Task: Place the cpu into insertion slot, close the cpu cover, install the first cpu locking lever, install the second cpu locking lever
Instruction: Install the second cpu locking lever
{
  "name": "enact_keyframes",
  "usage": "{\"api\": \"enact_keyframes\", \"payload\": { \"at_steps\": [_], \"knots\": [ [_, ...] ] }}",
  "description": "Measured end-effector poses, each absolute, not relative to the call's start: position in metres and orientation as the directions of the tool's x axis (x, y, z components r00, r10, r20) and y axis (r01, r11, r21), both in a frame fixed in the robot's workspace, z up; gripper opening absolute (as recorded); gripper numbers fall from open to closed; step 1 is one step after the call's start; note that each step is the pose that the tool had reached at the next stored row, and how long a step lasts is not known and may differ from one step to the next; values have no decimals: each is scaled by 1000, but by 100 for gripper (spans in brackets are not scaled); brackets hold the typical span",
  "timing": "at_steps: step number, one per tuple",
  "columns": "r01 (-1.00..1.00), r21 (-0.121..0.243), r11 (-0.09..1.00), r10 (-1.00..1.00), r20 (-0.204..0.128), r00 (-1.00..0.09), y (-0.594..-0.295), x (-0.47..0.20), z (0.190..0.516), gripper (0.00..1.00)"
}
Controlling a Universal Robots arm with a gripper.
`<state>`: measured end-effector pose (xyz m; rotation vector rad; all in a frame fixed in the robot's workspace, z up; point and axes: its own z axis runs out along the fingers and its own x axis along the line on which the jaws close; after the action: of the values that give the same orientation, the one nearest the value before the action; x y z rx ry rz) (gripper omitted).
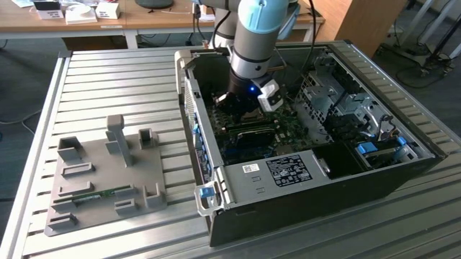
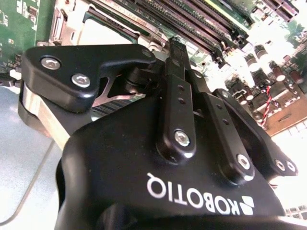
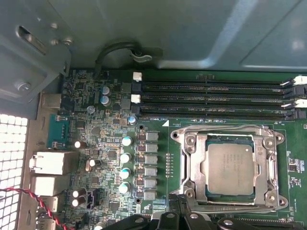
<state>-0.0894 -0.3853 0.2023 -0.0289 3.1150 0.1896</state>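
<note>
Already the small square silvery cpu (image 3: 230, 168) lies flat in the dark metal-rimmed insertion slot (image 3: 229, 139) on the green motherboard (image 3: 158, 143), with the silvery windowed cpu cover (image 3: 192, 165) down around it. The black fingers (image 2: 175, 62) are closed; they hang just above the slot's edge inside the black computer case (image 1: 324, 189).

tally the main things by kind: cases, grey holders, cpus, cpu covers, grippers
case: 1
grey holder: 1
cpu: 1
cpu cover: 1
gripper: 1
total: 5
</note>
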Motion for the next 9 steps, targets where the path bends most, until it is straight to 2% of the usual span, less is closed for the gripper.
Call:
{"api": "enact_keyframes", "payload": {
  "at_steps": [9],
  "knots": [
    [-20, 122, 992, -17, -23, -1000, -385, -91, 200, 11]
  ]
}}
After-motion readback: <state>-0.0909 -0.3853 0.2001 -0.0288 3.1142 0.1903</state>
